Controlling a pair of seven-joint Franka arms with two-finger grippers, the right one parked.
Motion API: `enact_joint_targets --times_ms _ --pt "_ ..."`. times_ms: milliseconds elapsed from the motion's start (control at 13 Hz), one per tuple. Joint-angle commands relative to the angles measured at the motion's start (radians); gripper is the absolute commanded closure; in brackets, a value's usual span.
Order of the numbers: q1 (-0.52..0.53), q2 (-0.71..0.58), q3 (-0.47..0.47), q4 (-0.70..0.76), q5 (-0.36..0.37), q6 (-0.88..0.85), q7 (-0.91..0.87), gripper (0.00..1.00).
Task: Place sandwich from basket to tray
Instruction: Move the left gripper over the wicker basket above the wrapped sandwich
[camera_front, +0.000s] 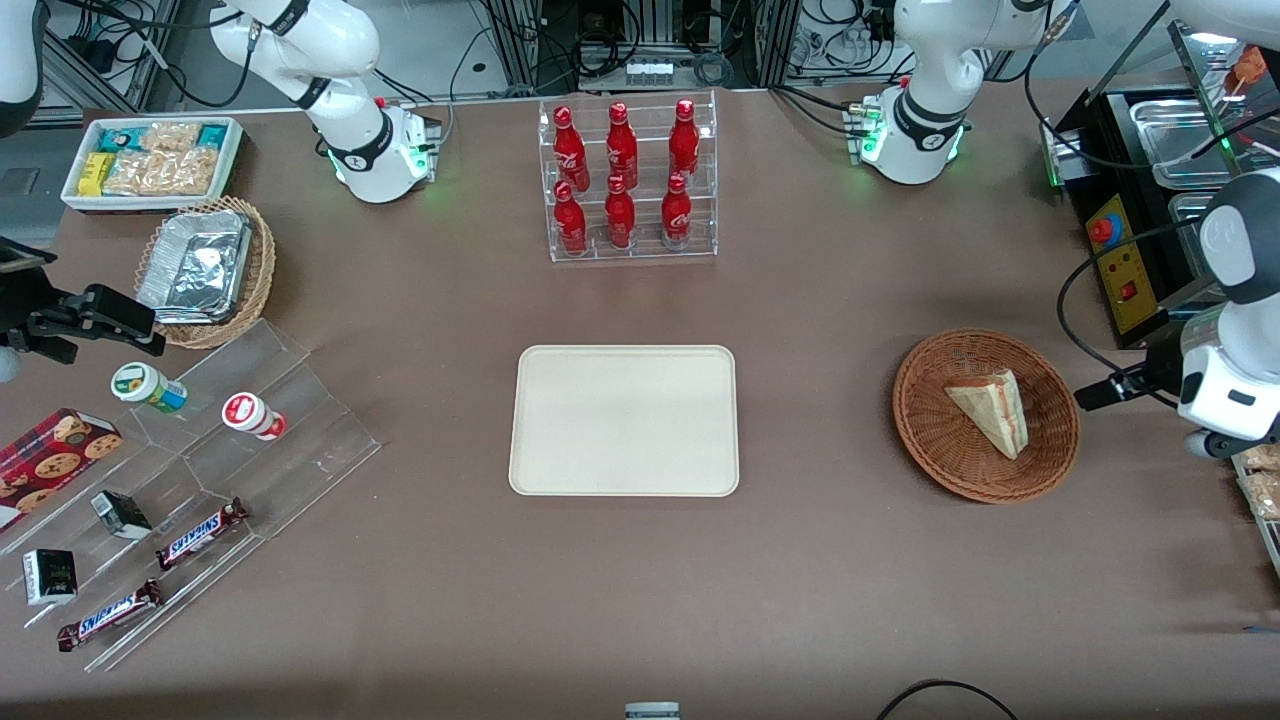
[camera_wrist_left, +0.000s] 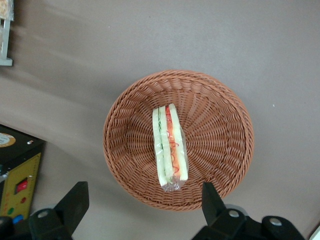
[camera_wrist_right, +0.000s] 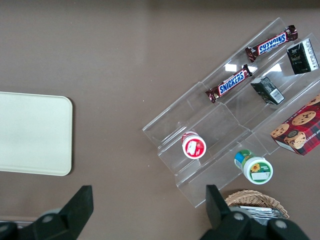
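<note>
The sandwich (camera_front: 990, 410) (camera_wrist_left: 169, 147), a wrapped wedge with red and green filling, lies in the round reddish-brown basket (camera_front: 925, 440) (camera_wrist_left: 220, 125) toward the working arm's end of the table. My left gripper (camera_front: 1095, 393) (camera_wrist_left: 143, 192) hovers high beside the basket's rim, open, with nothing between its wide-spread fingers (camera_wrist_left: 75, 200). The cream tray (camera_front: 625, 420) (camera_wrist_right: 30, 132) lies bare at the middle of the table, well apart from the basket.
A clear rack of red bottles (camera_front: 628, 180) stands farther from the camera than the tray. A black control box (camera_front: 1120, 260) (camera_wrist_left: 15, 170) sits close to the basket. An acrylic snack stand (camera_front: 200, 470), a tan foil-tray basket (camera_front: 205, 270) and a white bin (camera_front: 150, 160) lie toward the parked arm's end.
</note>
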Motion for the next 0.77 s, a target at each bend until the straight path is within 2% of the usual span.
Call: enact_joint_targets --times_ms 0,231,692 --pt "-0.006 0.029 0.011 -0.041 -0.017 0.084 -0.11 0.0" --pt "-0.003 0.03 0.011 -0.121 -0.019 0.178 -0.149 0.0" --pt "-0.017 0.03 0.01 -0.204 -0.036 0.247 -0.276 0.0"
